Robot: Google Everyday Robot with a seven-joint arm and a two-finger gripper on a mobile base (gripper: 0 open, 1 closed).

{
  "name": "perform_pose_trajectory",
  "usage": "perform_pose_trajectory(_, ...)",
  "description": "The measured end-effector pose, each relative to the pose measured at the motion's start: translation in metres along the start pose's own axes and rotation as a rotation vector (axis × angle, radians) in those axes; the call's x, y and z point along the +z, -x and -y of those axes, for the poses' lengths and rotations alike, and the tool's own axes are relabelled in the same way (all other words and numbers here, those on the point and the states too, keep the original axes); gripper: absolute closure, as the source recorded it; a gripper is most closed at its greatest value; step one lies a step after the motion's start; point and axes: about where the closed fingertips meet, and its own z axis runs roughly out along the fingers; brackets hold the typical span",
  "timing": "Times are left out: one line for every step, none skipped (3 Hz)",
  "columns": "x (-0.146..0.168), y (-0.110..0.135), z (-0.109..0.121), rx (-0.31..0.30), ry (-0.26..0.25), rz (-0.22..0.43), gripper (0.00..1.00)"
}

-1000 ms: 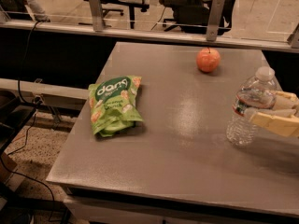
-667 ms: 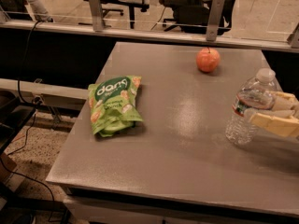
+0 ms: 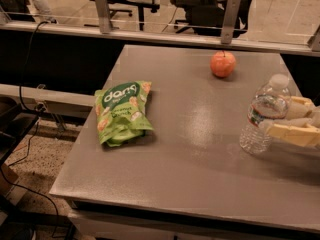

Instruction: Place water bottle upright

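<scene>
One gripper (image 3: 278, 120) at the table's (image 3: 200, 179) right edge, its two fingers releasing the near-upright water bottle (image 3: 264, 115); green snack bag (image 3: 122, 112) well left, apple (image 3: 222, 64) beyond.

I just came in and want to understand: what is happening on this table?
The robot's gripper, at the right edge of the table, is releasing the water bottle, which stands almost upright, leaning slightly, its base at the tabletop. A green snack bag lies on the left and a red-orange fruit sits at the back, both untouched.
</scene>
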Motion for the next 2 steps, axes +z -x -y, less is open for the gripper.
perform_pose_trajectory(0.0027,-0.0026,0.0016,0.007,0.012,-0.004,0.0)
perform_pose_trajectory(0.0028,-0.0026,0.0015,0.007,0.012,-0.004,0.0)
